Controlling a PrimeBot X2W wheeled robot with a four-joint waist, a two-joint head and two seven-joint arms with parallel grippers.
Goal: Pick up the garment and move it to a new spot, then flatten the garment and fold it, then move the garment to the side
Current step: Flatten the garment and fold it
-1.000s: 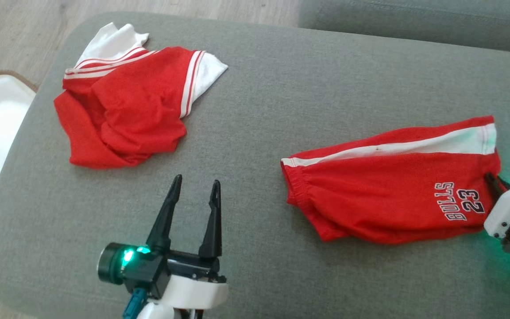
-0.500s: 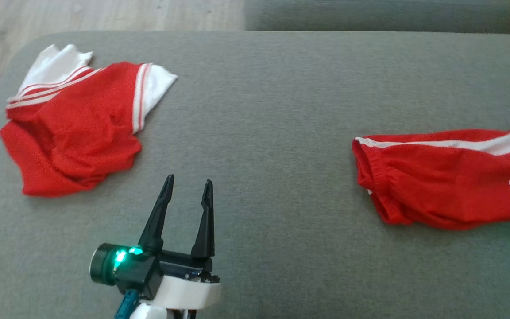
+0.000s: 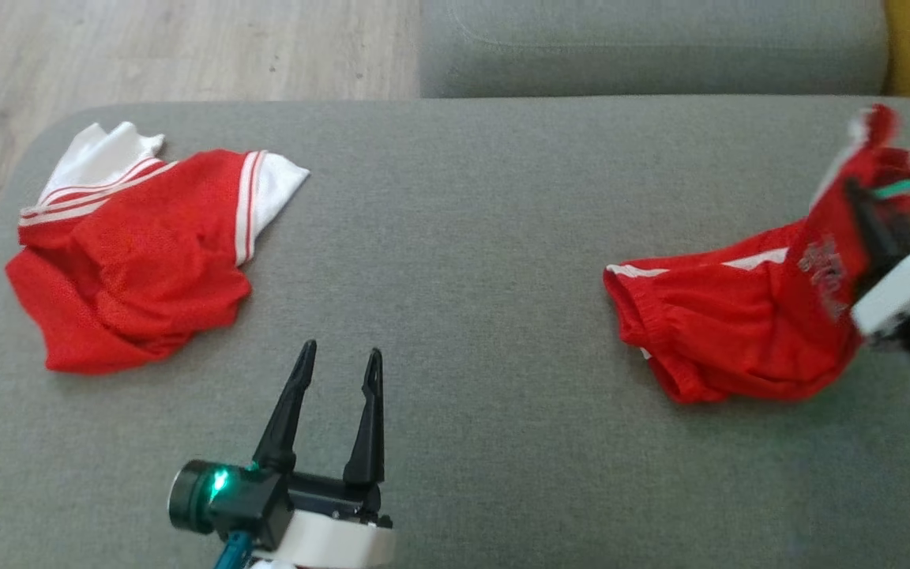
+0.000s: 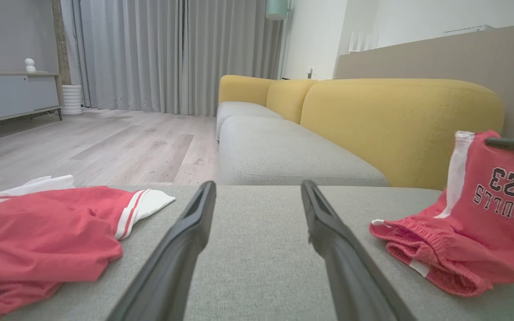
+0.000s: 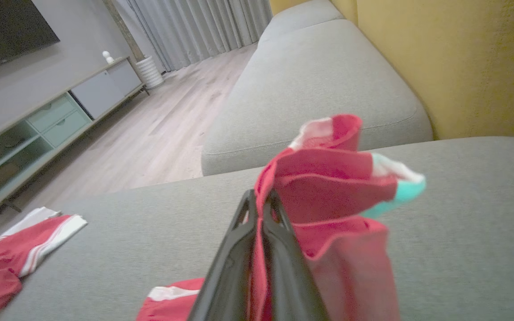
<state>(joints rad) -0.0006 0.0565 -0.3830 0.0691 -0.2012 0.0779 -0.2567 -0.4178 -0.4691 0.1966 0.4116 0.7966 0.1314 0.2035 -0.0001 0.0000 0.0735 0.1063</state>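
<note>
Red shorts [image 3: 739, 332] with a white side stripe and "BULLS 23" print lie at the right of the grey cushion [image 3: 463, 237]. My right gripper [image 3: 858, 197] is shut on the leg end and holds it raised, while the waistband end rests on the cushion. The right wrist view shows the fingers [image 5: 259, 209] pinching the red cloth [image 5: 328, 178]. In the left wrist view the lifted shorts [image 4: 480, 209] hang at the right. My left gripper [image 3: 340, 359] stands open over bare cushion near the front, holding nothing.
A second red and white garment [image 3: 139, 245] lies crumpled at the cushion's left end. Wood floor [image 3: 186, 47] runs beyond the far edge, and another grey seat [image 3: 644, 47] with a yellow backrest [image 4: 400, 120] stands behind.
The right gripper has lifted the shorts' leg end off the cushion, bunching the cloth. The head view has shifted. The left gripper stays open in place.
</note>
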